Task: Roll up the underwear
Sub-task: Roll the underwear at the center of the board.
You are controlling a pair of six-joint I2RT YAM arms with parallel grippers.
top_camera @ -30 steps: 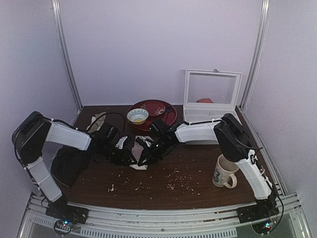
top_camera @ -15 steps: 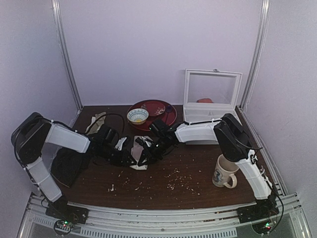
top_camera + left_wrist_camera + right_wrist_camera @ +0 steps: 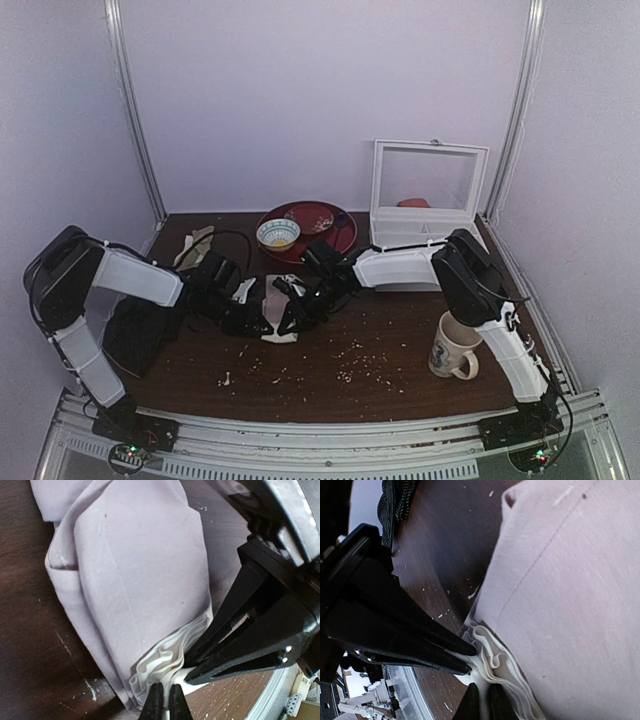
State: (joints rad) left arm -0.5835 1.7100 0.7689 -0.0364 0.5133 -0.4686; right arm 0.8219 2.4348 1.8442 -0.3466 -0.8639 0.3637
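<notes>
The left tool [image 3: 163,702] and the right tool [image 3: 482,700] meet tip to tip left of the mug [image 3: 455,350] and a little beyond it, past a scatter of pale crumbs [image 3: 355,365] on the dark wooden counter [image 3: 400,320]. Each tool has its 2 fingers drawn together on the same spot: the bunched whitish waistband [image 3: 165,655] at one corner of the underwear [image 3: 140,580]. In the left wrist view the left tool pinches the bottom of that pleated strip, and the right tool's black fingers come in from the side and close on the strip just beside it. The right wrist view shows the mirror of this.

The underwear, pale pink and folded into flat layers, lies on the counter under both tools, left of the mug. In the top view they hide most of it and only a small pale patch shows.

Much further left of the mug, at about the same depth, a black cloth [image 3: 135,335] lies heaped beside the left arm. Beyond the mug and to its left, a red plate [image 3: 320,215] carries a small bowl [image 3: 278,234], and a beige-olive cloth [image 3: 195,243] lies further left again. Straight beyond the mug stands a white box [image 3: 425,225] with its clear lid [image 3: 430,175] raised upright
</notes>
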